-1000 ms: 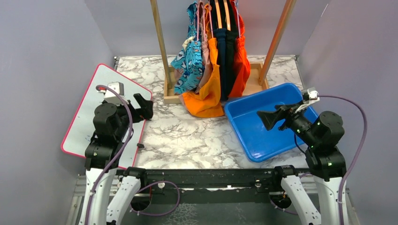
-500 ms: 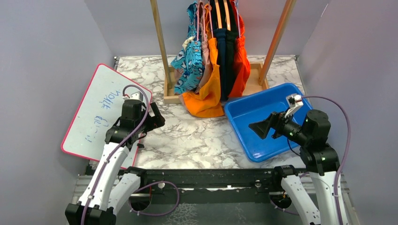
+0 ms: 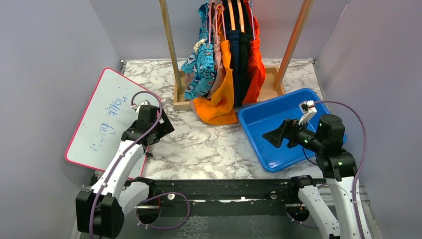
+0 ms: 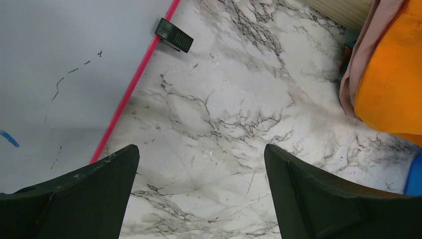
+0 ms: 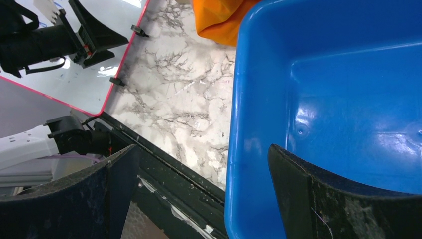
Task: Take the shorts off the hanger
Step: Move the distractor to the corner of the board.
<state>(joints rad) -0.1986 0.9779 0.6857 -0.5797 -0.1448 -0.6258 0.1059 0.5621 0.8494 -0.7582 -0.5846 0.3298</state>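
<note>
while only top view shows shorts (image 3: 224, 59) hanging | left gripper (image 4: 200, 149), right gripper (image 5: 202, 149) wide open, empty | marble table (image 3: 199, 144), grey walls (image 3: 50, 50)

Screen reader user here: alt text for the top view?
Colourful shorts hang bunched on a wooden rack on a marble table. Open and empty, the right gripper hovers over a blue bin, the left gripper beside a whiteboard.

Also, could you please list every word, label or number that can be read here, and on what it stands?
None can be read.
White board with pink-red frame: two lines of blue handwriting, seen at an angle and too small to read.
Blue cartoon-print shorts: no legible letters.
</note>
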